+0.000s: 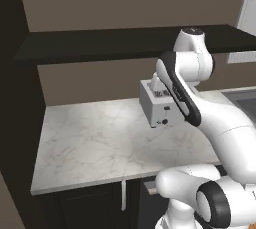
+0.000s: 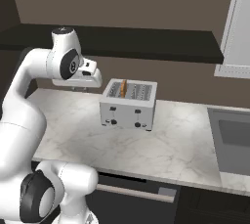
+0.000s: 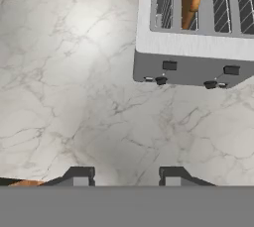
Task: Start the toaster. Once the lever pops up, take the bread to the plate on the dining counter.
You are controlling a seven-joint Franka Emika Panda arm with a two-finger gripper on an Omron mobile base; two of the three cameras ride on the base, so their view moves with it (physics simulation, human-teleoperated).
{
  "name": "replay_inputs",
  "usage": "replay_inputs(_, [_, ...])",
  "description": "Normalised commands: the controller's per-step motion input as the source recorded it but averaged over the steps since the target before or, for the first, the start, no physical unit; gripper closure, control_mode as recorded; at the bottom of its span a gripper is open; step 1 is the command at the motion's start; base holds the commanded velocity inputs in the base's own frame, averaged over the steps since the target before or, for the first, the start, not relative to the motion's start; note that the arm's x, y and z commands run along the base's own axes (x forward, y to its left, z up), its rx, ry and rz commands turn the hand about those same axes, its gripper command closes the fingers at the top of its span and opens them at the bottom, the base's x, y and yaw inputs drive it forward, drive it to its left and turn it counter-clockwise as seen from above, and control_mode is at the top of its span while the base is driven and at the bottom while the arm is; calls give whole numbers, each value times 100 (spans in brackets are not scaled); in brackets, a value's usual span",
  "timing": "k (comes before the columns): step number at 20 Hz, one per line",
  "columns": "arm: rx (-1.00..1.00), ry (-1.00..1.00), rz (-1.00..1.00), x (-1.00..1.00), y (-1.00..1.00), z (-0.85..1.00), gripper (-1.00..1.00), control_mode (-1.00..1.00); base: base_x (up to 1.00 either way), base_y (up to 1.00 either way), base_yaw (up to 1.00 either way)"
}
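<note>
Upright in the second slot of the toaster (image 2: 128, 104), the bread (image 2: 123, 88) looks light, stiff and crumbly, best pinched gently across its flat faces near the top edge, while the empty end effector (image 3: 127, 175) hovers part-open over the marble surface (image 2: 161, 145) beside it.

Both base views look forward and down from behind the arm, sharing the toaster (image 1: 157, 104) (image 2: 128, 103); the hand view looks down from close above it (image 3: 198, 32).

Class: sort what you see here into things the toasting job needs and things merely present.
Needed: toaster; bread standing in a slot; hand, empty over the worktop.
Merely present: marble worktop; sink; dark shelf.
</note>
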Motion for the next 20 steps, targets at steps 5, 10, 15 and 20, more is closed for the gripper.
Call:
replay_inputs(5, [0, 0, 0, 0, 0, -13, -100, -100, 0, 0, 0])
replay_inputs(10, [0, 0, 0, 0, -1, -21, -100, -100, 0, 0, 0])
replay_inputs(15, [1, 0, 0, 3, -4, -18, -100, -100, 0, 0, 0])
replay_inputs(20, [1, 0, 0, 0, -4, -15, -100, -100, 0, 0, 0])
